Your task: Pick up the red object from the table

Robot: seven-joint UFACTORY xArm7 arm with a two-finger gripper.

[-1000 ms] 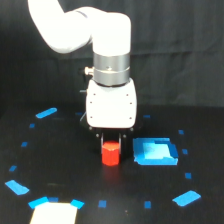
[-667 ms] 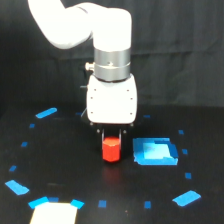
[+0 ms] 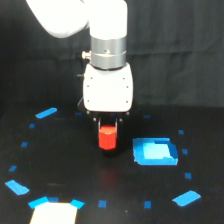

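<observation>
tool (image 3: 108, 134) clamped on red object (image 3: 107, 138), clear above table (image 3: 90, 170), blue tray (image 3: 155, 152) beside

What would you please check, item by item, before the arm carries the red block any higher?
1. Red block sits between the fingers of the tool: ok.
2. Block clear of the table: ok, it appears lifted.
3. Firmness of the grip: cannot tell, the contact is blurred.
4. Block upright, not tilted: ok.
5. Blue tray apart from the block, on the exterior view's right: ok.
</observation>
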